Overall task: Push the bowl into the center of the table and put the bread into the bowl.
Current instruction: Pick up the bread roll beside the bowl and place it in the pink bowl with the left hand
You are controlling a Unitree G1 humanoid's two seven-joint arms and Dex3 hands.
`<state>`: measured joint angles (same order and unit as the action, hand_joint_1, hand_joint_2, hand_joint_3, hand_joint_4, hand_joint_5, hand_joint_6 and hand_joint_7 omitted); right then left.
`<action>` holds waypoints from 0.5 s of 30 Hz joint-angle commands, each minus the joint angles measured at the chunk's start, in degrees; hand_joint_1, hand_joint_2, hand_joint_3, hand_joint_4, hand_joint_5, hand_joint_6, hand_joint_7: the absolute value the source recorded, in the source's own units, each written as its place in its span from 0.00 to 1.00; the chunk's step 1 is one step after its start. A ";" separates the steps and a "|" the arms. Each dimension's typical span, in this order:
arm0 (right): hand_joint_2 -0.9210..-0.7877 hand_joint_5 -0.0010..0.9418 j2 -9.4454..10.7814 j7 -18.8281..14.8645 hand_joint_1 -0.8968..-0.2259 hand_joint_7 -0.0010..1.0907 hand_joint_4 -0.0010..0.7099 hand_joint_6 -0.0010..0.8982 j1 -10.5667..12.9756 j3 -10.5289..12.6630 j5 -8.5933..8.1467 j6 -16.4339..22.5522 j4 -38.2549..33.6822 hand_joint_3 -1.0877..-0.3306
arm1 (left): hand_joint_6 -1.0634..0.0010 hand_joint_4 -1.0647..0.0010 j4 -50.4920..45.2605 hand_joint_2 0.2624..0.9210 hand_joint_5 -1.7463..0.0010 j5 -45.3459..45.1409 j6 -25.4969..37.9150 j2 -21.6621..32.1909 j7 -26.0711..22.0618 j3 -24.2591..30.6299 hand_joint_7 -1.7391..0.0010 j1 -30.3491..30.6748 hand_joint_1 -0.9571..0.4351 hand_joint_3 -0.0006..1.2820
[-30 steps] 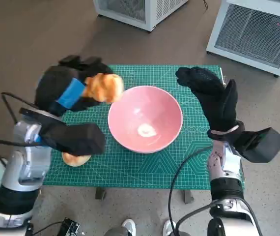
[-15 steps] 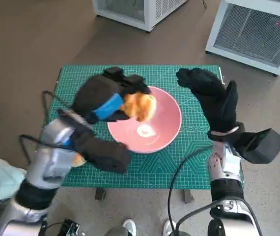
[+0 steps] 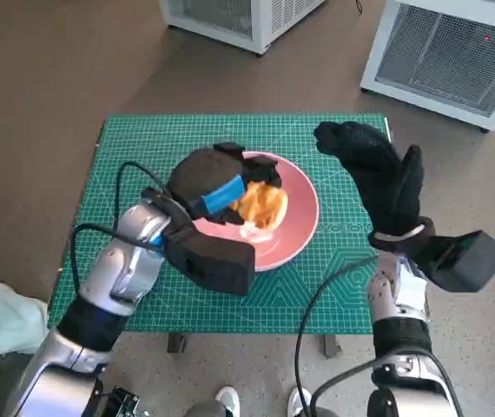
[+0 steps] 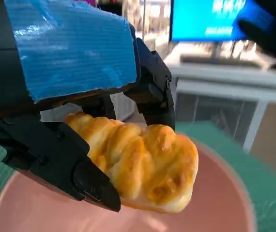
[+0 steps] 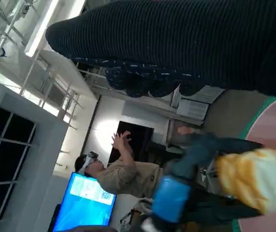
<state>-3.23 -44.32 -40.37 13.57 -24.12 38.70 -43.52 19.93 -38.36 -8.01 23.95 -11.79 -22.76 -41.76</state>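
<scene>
Left hand [image 3: 215,184] is gripping the bread [image 3: 262,207] between its black fingers [image 4: 94,181] and holding it over the inside of the pink bowl [image 3: 304,228], low above the bowl's floor; whether the bread is touching the bowl I cannot tell. In the left wrist view the golden, twisted bread [image 4: 143,166] is sitting clamped under the blue-taped back of the hand, with the bowl's [image 4: 220,203] pink wall spreading beneath it. That bowl is resting near the middle of the green cutting mat [image 3: 135,156] covering the counter, and the left forearm [image 3: 130,265] is crossing the mat's near-left part, with a black box [image 3: 217,259] mounted by the wrist covering part of the bowl's near rim. Right hand [image 3: 378,178] is hanging open beside the bowl's right rim, gloved fingers apart, holding nothing and not touching the bowl. Two pale metal cabinets with grilles [image 3: 443,52] are standing on the brown floor [image 3: 48,69] beyond the counter. In the right wrist view a person [image 5: 123,171] is sitting with hands raised near a bright blue screen [image 5: 87,200], well apart from the counter
</scene>
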 commanded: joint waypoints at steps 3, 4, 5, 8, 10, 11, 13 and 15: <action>0.00 0.00 0.08 0.76 0.27 0.53 0.25 0.00 1.72 0.09 0.09 -0.37 -0.24 0.41 | 0.66 0.78 -2.18 0.83 0.82 2.61 0.76 -0.41 -2.17 1.35 0.76 0.95 0.69 0.06; 0.00 0.00 0.09 0.79 0.27 0.53 0.25 0.00 1.73 0.08 0.08 -0.40 -0.25 0.41 | 0.70 0.84 -2.64 0.80 0.89 2.82 1.15 -0.33 -2.73 1.43 0.84 1.10 0.66 0.04; 0.00 0.00 0.11 0.84 0.27 0.53 0.25 0.00 1.74 0.06 0.07 -0.43 -0.27 0.41 | 0.71 0.86 -3.45 0.78 0.91 3.29 1.60 -0.14 -3.75 1.64 0.87 1.26 0.65 0.03; 0.00 0.00 0.20 0.98 0.27 0.53 0.25 0.00 1.76 -0.02 0.09 -0.46 -0.18 0.41 | 0.75 0.93 -5.56 0.74 0.98 5.02 2.49 0.38 -6.32 2.46 0.95 1.69 0.57 0.01; 0.00 0.00 0.30 1.08 0.27 0.53 0.25 0.00 1.75 -0.08 0.13 -0.44 -0.13 0.42 | 0.76 0.95 -7.43 0.74 0.99 6.72 3.24 0.82 -8.36 3.42 0.97 2.13 0.54 0.01; 0.00 0.00 0.36 1.12 0.27 0.53 0.25 0.00 1.74 -0.10 0.14 -0.43 -0.10 0.42 | 0.76 0.96 -8.49 0.74 0.99 7.76 3.79 1.07 -9.51 4.03 0.97 2.37 0.53 0.00; 0.00 0.00 0.47 1.21 0.27 0.53 0.25 0.00 1.75 -0.16 0.16 -0.42 -0.03 0.42 | 0.76 0.96 -10.65 0.74 0.99 9.43 4.99 1.55 -11.54 5.20 0.98 2.94 0.53 0.00; 0.00 0.00 0.58 1.28 0.27 0.53 0.25 0.00 1.74 -0.23 0.18 -0.45 0.02 0.42 | 0.75 0.97 -13.34 0.73 1.00 11.11 6.56 2.17 -13.62 6.59 0.98 3.75 0.53 0.00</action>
<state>-3.11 -43.65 -39.90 13.50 -24.12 38.69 -43.39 10.70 -30.04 -3.59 24.68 -22.34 -18.51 -39.48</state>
